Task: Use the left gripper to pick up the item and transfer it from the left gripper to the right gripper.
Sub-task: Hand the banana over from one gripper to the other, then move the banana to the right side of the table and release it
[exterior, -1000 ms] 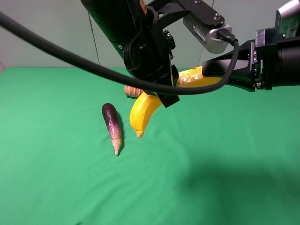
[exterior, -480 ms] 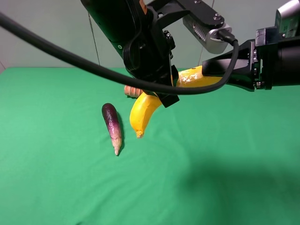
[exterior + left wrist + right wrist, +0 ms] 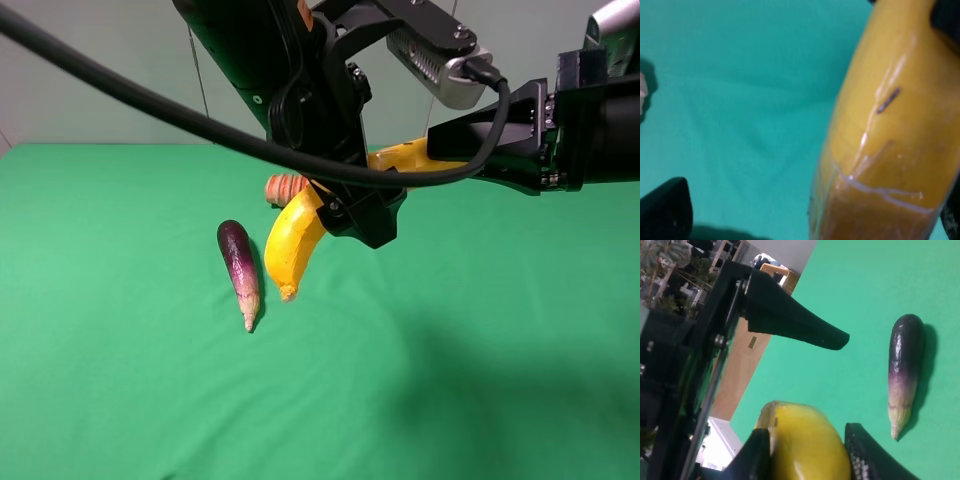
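Observation:
The yellow banana point(image 3: 285, 245) hangs above the green cloth, its lower tip pointing down beside the eggplant. My right gripper point(image 3: 432, 152) comes in from the right and is shut on the banana's upper end point(image 3: 805, 445), one finger on each side. My left gripper point(image 3: 345, 210) reaches down from above with its jaws spread wide around the banana's middle. In the right wrist view one left finger point(image 3: 790, 322) stands clear of the fruit. The left wrist view is filled by the banana point(image 3: 885, 140), with a black fingertip point(image 3: 665, 210) far off to its side.
A purple eggplant point(image 3: 240, 265) lies on the green cloth point(image 3: 450, 380) just left of the banana's tip. A ridged orange roll point(image 3: 283, 187) lies behind it, partly hidden by the banana. A black cable point(image 3: 150, 105) sweeps across the upper left.
My left gripper has opened, its jaws spreading off the banana. The banana's lower end has swung a little down and left, toward the eggplant. The right gripper has kept its grip.

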Controlling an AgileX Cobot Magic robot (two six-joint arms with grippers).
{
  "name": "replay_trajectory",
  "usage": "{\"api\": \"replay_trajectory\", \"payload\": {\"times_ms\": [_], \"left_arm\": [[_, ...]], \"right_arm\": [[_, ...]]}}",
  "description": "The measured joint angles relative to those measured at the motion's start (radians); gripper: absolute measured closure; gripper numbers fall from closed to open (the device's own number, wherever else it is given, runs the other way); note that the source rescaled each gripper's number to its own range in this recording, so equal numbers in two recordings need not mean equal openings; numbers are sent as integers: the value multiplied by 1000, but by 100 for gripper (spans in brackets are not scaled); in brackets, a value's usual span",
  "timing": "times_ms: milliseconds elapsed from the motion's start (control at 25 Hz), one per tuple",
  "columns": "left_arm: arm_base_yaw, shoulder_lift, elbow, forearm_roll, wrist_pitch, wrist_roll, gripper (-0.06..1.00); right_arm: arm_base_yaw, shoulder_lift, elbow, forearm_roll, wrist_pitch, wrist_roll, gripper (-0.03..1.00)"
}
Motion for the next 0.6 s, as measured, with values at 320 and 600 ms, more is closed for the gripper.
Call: {"api": "replay_trajectory", "payload": {"times_ms": [320,600], "left_arm": [[0,-39,0,0,23,-66,-5],[0,-153,0,2,90,-113,-5]], "right_arm": [[0,0,0,0,-10,0,97],[0,0,0,-7,-73,0,97]]}}
